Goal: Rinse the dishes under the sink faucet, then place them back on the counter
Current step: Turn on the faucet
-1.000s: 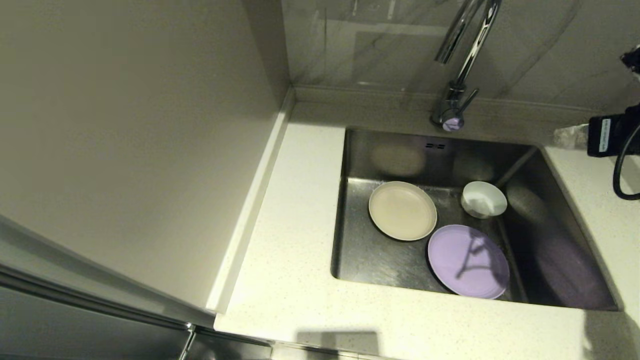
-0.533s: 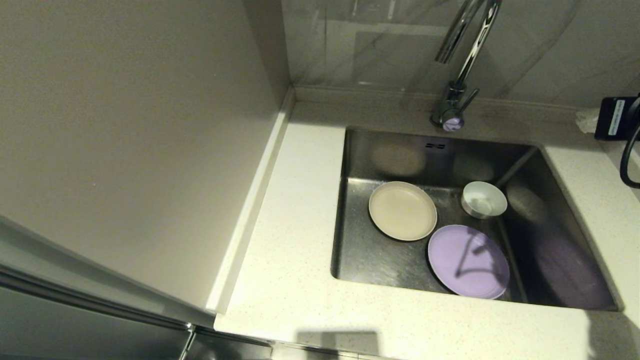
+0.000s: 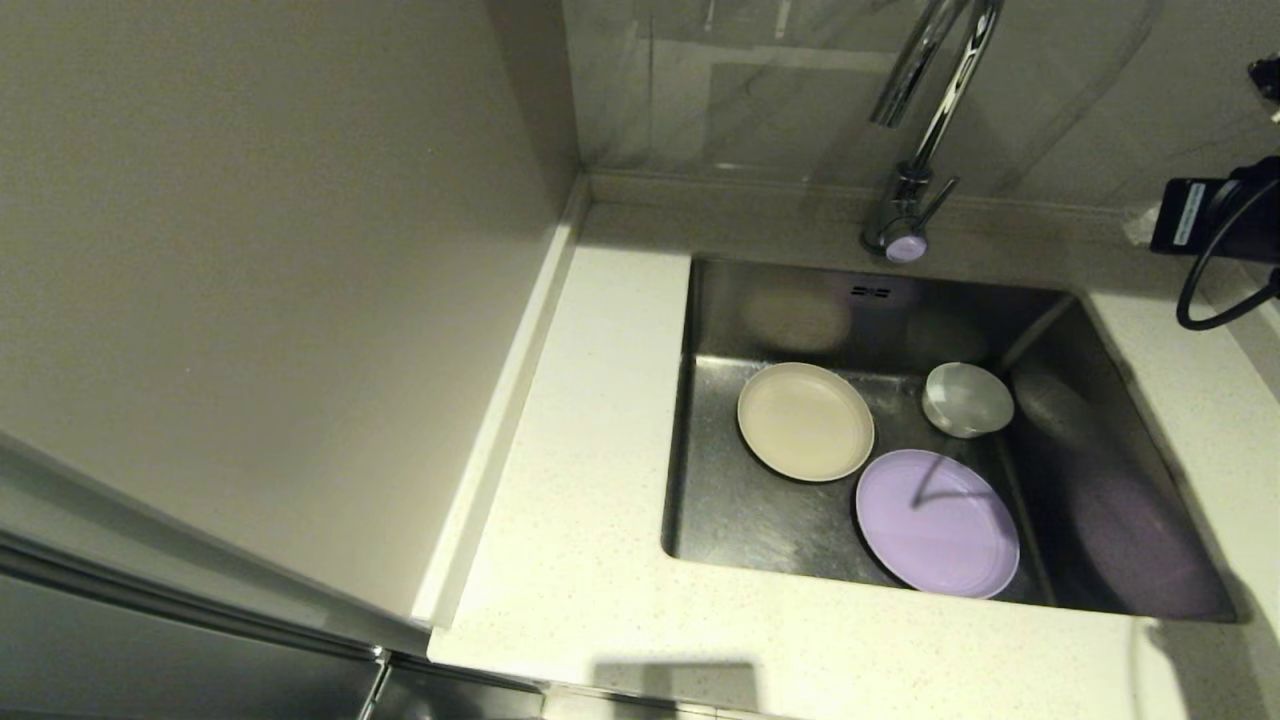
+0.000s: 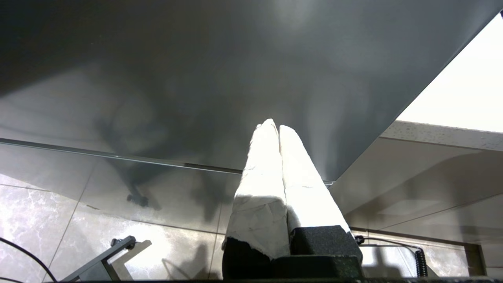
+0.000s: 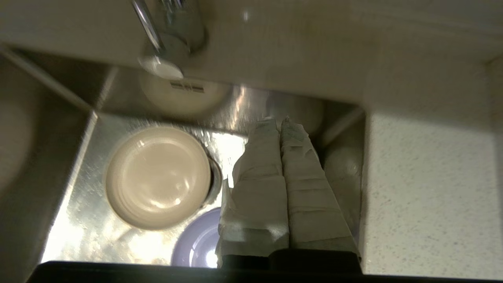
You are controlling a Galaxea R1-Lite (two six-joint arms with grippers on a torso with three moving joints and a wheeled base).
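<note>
Lilac plate [image 3: 937,523], cream plate [image 3: 805,420], bowl [image 3: 967,399] seen lying in sink [image 3: 770,520], apart from each other. Faucet [image 3: 915,120] mounted behind sink on desk [image 3: 590,560]. Right end effector [image 5: 279,122] held above sink, fingers pressed together, nothing gripped. Left end effector [image 4: 275,126] parked away from sink, fingers together.

Sink [image 3: 720,520] holds 3 dishes: cream plate [image 3: 805,420] at 9 o'clock, white bowl [image 3: 967,399] at 1, lilac plate [image 3: 937,522] at 6. Faucet [image 3: 912,180] at 12.
</note>
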